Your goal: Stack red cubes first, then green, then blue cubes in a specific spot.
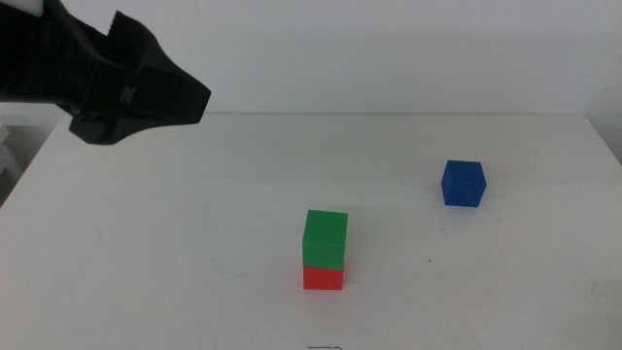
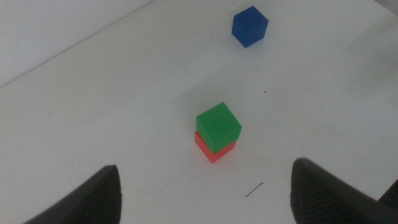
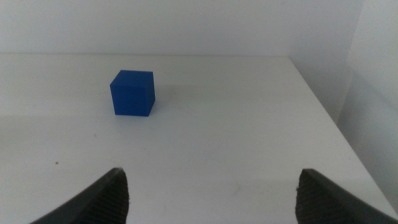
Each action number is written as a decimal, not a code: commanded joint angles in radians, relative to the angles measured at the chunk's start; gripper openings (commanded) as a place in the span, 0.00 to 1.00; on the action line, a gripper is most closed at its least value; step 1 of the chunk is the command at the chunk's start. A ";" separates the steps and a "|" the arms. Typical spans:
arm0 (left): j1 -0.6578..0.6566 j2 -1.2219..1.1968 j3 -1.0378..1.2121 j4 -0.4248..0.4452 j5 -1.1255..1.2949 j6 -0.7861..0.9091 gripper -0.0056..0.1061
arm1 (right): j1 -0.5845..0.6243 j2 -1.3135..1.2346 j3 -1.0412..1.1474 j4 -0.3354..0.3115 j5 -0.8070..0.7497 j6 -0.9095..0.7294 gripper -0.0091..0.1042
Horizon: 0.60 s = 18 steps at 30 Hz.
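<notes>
The green cube (image 1: 325, 238) sits on top of the red cube (image 1: 323, 278) in the front middle of the white table (image 1: 194, 243). The blue cube (image 1: 463, 183) stands alone to the right and farther back. My left gripper (image 1: 190, 97) hangs high at the back left, open and empty, well away from the stack. In the left wrist view its jaws stand wide apart (image 2: 205, 199), with the green cube (image 2: 218, 126), red cube (image 2: 210, 152) and blue cube (image 2: 250, 26) ahead. My right gripper (image 3: 211, 199) is open and empty, short of the blue cube (image 3: 132, 93); it is out of the middle view.
The table's right edge (image 1: 607, 146) runs well to the right of the blue cube, and a pale wall stands behind the table. A small dark mark (image 2: 254, 190) lies on the tabletop near the stack.
</notes>
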 commanded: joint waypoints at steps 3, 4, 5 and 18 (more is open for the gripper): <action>-0.002 -0.018 -0.026 -0.019 -0.054 -0.005 0.88 | 0.004 -0.022 -0.019 -0.004 -0.113 -0.010 0.91; -0.002 -0.018 -0.026 -0.019 -0.054 -0.005 0.88 | 0.004 -0.019 -0.022 0.012 -0.113 -0.007 0.91; -0.002 -0.018 -0.026 -0.019 -0.054 -0.005 0.88 | 0.004 -0.011 -0.028 0.037 -0.113 -0.005 0.91; -0.002 -0.018 -0.026 -0.019 -0.054 -0.005 0.88 | 0.004 0.424 -0.516 0.233 0.329 -0.141 0.91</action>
